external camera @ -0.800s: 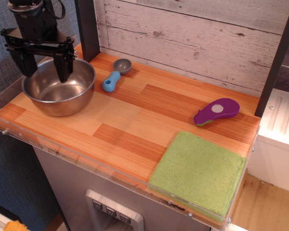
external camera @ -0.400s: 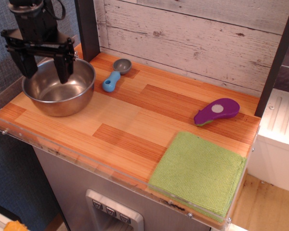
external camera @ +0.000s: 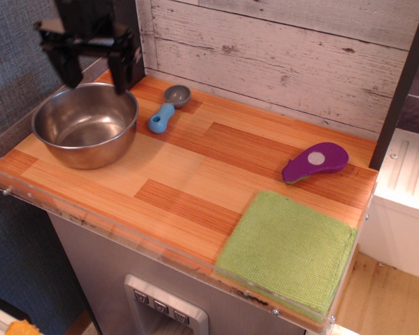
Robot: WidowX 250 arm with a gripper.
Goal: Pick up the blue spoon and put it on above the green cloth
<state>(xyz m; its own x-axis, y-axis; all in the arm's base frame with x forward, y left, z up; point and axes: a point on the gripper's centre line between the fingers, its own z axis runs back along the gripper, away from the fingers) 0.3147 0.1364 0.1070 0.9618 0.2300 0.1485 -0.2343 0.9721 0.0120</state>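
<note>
The blue spoon (external camera: 165, 110) lies on the wooden counter at the back left, grey bowl toward the wall, light-blue handle pointing forward. The green cloth (external camera: 288, 250) lies folded at the front right corner. My gripper (external camera: 96, 78) hangs open and empty above the far rim of the steel bowl, to the left of the spoon and well above the counter.
A steel bowl (external camera: 84, 124) stands at the left end of the counter. A purple oval toy (external camera: 314, 161) with a white spot lies behind the cloth. A dark post (external camera: 128, 38) stands just behind my gripper. The plank wall (external camera: 279, 49) runs along the back.
My gripper has risen and moved right and toward the back, from over the bowl's left side to above its far rim, nearer the spoon. It stays open. Nothing else moved.
</note>
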